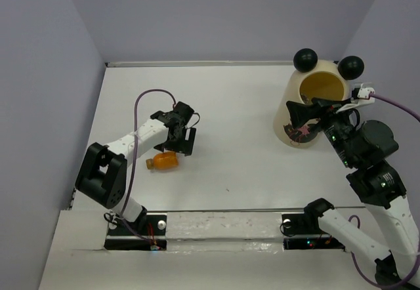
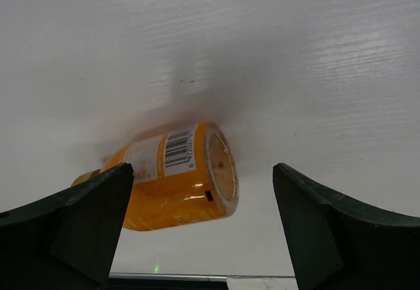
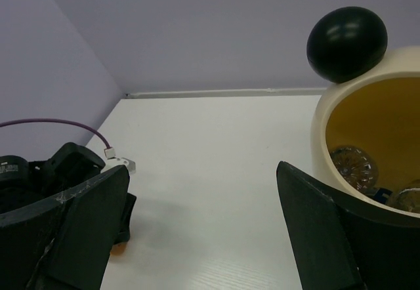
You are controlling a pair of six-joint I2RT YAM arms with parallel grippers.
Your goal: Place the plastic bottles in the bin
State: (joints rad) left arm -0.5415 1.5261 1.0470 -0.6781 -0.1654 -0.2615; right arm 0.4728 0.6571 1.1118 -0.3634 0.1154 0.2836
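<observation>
An orange bottle [image 1: 164, 161] lies on its side on the white table at the left. My left gripper [image 1: 177, 145] hovers open just above it. In the left wrist view the bottle [image 2: 174, 182] lies between the spread fingers, nearer the left one [image 2: 72, 227], untouched. The cream-yellow bin [image 1: 308, 109] with two black ball ears stands at the back right. My right gripper [image 1: 308, 116] is open and empty in front of the bin's rim. The right wrist view shows the bin [image 3: 341, 116] with clear bottles [image 3: 354, 165] inside. The other bottles are in the bin.
Lilac walls enclose the table on the left, back and right. A purple cable [image 1: 147, 100] loops over my left arm. My left arm also shows in the right wrist view [image 3: 59, 172].
</observation>
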